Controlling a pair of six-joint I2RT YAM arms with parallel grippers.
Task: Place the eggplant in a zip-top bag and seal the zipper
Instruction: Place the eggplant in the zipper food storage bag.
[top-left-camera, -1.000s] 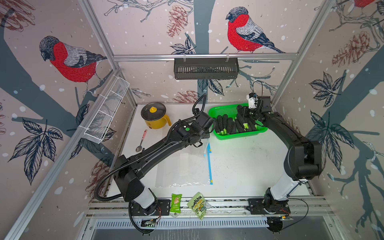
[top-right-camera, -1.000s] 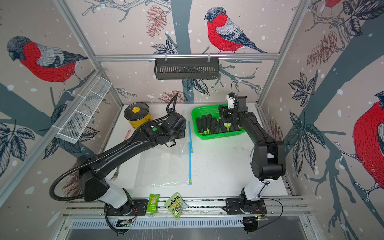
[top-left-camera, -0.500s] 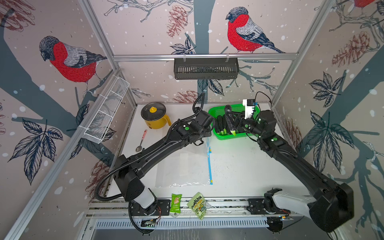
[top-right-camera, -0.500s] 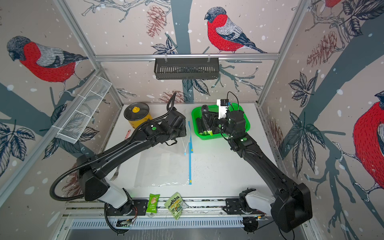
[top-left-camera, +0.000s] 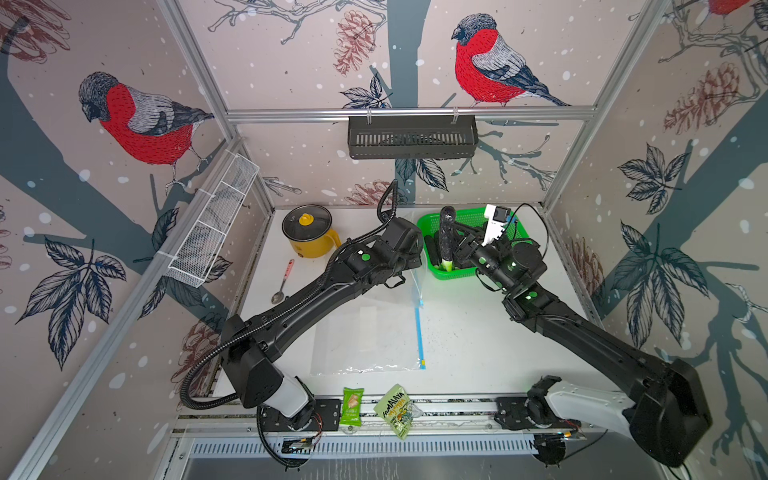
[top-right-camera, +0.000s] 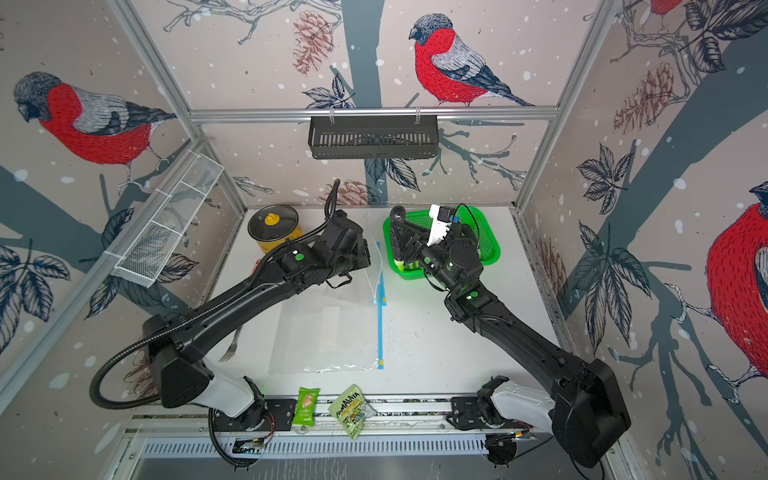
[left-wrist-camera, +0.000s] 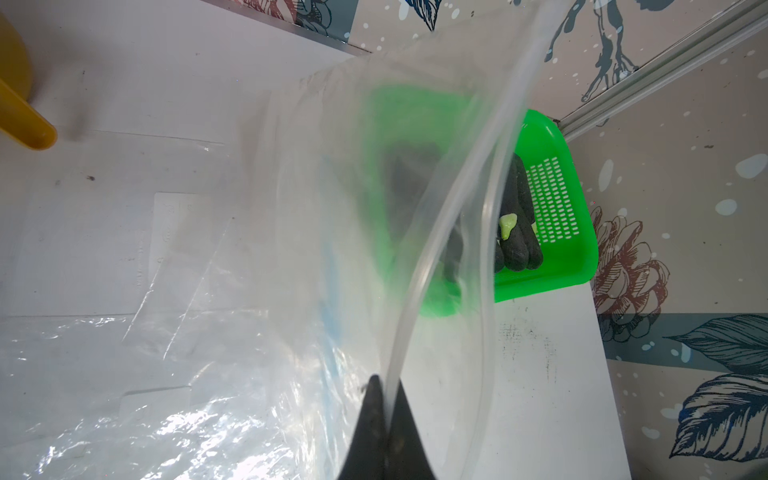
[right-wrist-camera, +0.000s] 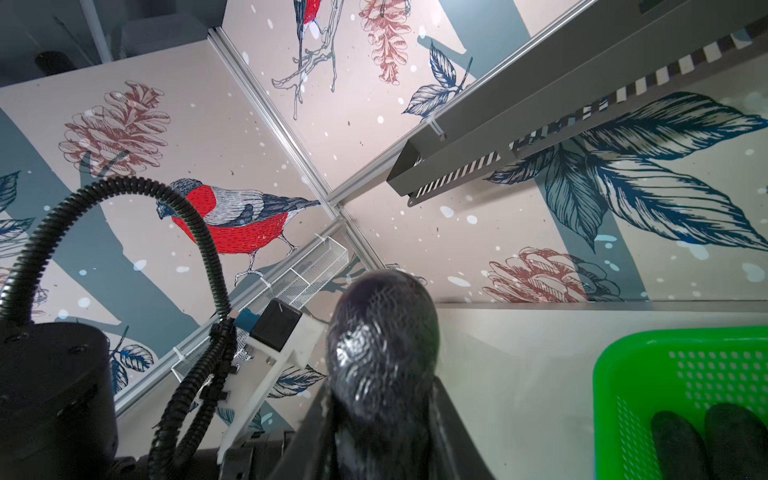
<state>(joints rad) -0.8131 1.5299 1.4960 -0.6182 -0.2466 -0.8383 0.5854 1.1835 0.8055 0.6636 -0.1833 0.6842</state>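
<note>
In both top views the right gripper (top-left-camera: 452, 244) clamps the eggplant (top-left-camera: 447, 232) upright over the green basket (top-left-camera: 457, 275) at upper centre-right, and the zip-top bag (top-right-camera: 324, 328) is held open at centre. In the left wrist view the left gripper (left-wrist-camera: 385, 401) at lower centre is pinched tight on the bag's upper lip, holding the mouth open; in the right wrist view the eggplant (right-wrist-camera: 382, 357) fills lower centre between the jaws. The step in hand appears to be transfer to the bag: next, carry the eggplant upright to the raised mouth and lower it in
</note>
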